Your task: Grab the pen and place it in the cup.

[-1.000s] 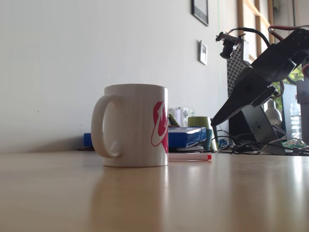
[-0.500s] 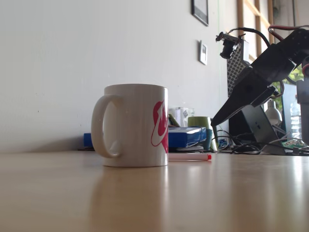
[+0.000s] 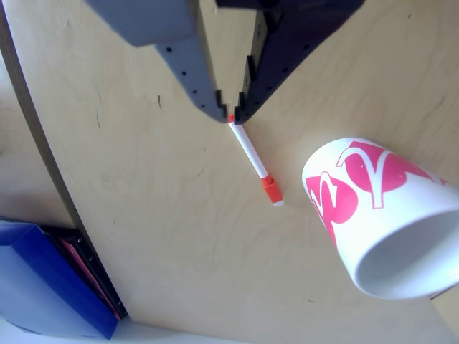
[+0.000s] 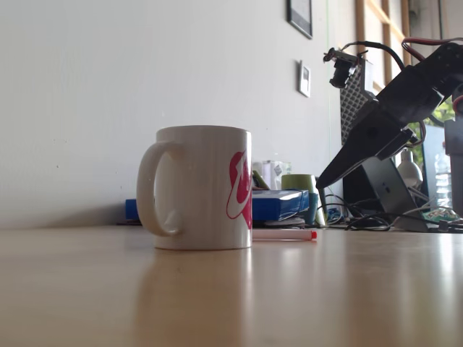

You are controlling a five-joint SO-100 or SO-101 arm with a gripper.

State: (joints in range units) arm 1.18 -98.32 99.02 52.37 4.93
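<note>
Pale wood counter [image 3: 143, 215]: carries the pen and the cup; you have a blue folder [image 3: 43, 287] at its edge in the other view.
Pen [image 3: 252, 159]: lies flat on the counter, untouched by the cup, near it but apart. In the fixed view it shows as a thin line [image 4: 283, 235] just right of the cup's base.
Pen axis: in the other view the long axis runs on a diagonal, from upper left to lower right. The small red tip points up-left toward the end effector; the orange-red cap with its white end points down-right toward the cup.
Cup [image 3: 380, 215]: white with pink shapes, upright in the fixed view [image 4: 199, 188], handle to the left there. Mouth is free.
End effector [image 3: 231, 115]: held above the pen's red tip in the other view, fingers slightly spread with a narrow gap, pinching nothing. In the fixed view it hangs well above the counter [image 4: 322, 181], pointing down-left.
Progress: your grasp is not yet made. Nothing is lifted and nothing is in the cup.
Remaining: descend, close on the pen, lift, carry it over the cup, release.
Judgement: you are lined up at the very end of the pen, not its middle; a pinch there may let it swing.
</note>
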